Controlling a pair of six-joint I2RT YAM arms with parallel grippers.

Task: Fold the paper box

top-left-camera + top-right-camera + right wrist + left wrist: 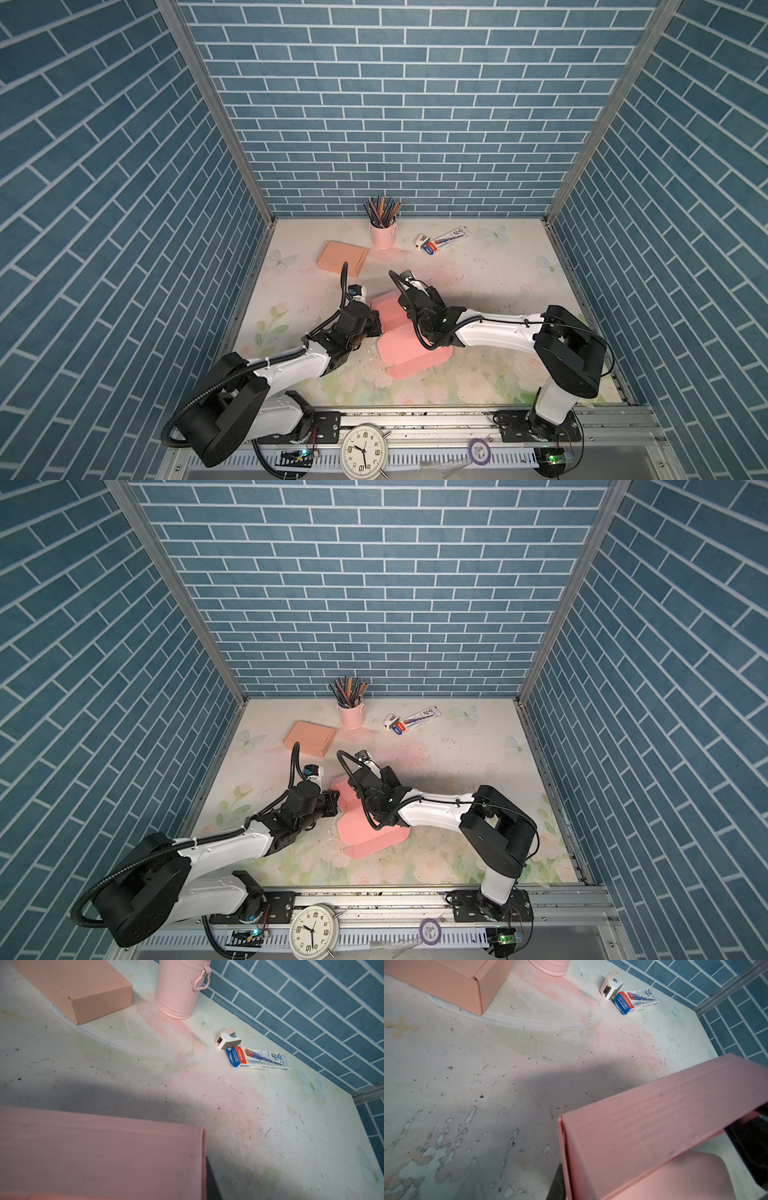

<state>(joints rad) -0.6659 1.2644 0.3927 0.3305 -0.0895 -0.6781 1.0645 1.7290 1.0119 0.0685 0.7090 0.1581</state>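
The pink paper box (399, 345) sits mid-surface (478, 282), half built. The right hand (406, 312) pinches one end wall upright. The left hand (376, 323) braces the opposite wall, though I cannot tell its grip.

A pink metal pencil cup (382, 236) full of coloured pencils (382, 210) stands at the back of a floral table (478, 282). A closed peach carton (342, 257) sits near its left; a white stapler (422, 240) touches a pencil packet (451, 238) on its right. A white clock (364, 452) lies at the front.
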